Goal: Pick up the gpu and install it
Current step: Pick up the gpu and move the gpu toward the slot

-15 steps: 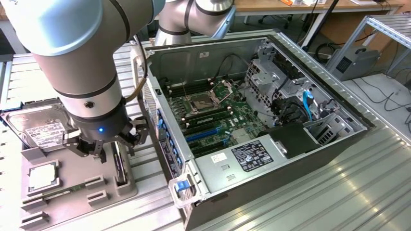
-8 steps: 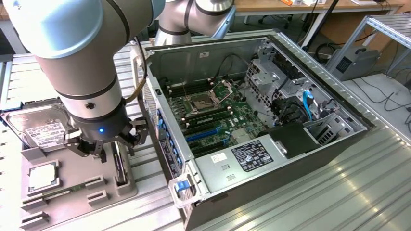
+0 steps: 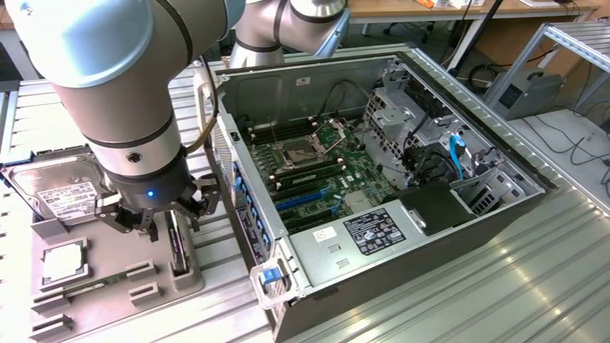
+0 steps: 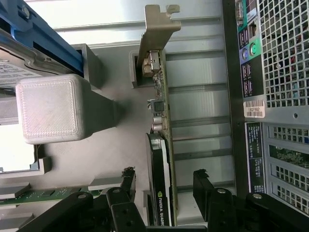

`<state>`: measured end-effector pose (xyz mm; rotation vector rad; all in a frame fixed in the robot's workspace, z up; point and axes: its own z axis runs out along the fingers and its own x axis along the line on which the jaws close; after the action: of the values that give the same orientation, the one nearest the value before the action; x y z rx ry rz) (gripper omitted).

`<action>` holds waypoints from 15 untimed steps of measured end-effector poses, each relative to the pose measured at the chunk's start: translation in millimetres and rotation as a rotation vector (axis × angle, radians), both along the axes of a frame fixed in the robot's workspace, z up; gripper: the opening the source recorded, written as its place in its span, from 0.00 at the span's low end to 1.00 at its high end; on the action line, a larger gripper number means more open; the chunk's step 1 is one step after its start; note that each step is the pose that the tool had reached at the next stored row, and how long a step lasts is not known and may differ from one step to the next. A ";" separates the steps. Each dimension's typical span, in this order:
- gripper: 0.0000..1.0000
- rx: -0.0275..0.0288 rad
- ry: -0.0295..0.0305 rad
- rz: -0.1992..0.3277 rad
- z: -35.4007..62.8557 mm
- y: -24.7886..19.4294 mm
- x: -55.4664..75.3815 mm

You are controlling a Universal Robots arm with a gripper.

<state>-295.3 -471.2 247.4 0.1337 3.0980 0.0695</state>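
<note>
Slatted metal bench [image 3: 496, 286], beside the computer case [image 3: 401, 286]: the gpu [image 4: 159, 145] stands on edge, its long axis parallel to the case wall. My gripper [image 4: 164, 178] straddles it, fingers [image 4: 202, 186] apart.

the arm [image 3: 124, 93] reaches steeply downward, its gripper [image 3: 154, 227] pointing down with jaws wide apart.

High exterior — wrist close above gpu [image 4: 158, 159]
</note>
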 end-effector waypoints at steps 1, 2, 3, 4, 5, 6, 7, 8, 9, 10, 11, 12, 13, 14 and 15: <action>0.60 0.0000 -0.0001 0.000 0.0 0.0 0.0; 0.60 0.0000 0.0000 0.000 0.0 0.0 0.0; 0.60 0.0000 0.0000 0.000 0.0 0.0 0.0; 0.60 0.0000 0.0000 0.000 0.0 0.0 0.0; 0.60 0.0000 0.0000 0.000 0.0 0.0 0.0; 0.60 0.0001 -0.0001 0.000 0.0 0.0 0.0; 0.59 0.0001 -0.0001 0.000 0.0 0.0 0.0; 0.52 0.0000 0.0000 0.000 0.0 0.0 0.0; 0.45 0.0001 -0.0001 0.000 0.0 0.0 0.0; 0.45 0.0001 -0.0001 0.000 0.0 0.0 0.0; 0.45 0.0000 0.0000 0.000 0.0 0.0 0.0; 0.45 0.0001 -0.0001 0.000 -0.1 0.0 0.0; 0.45 0.0001 -0.0001 0.000 -0.1 0.0 0.0; 0.45 0.0002 -0.0002 0.000 -0.3 0.0 -0.2; 0.45 0.0001 -0.0002 0.000 -0.3 0.0 -0.4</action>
<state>-295.6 -471.2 247.1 0.1337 3.0978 0.0697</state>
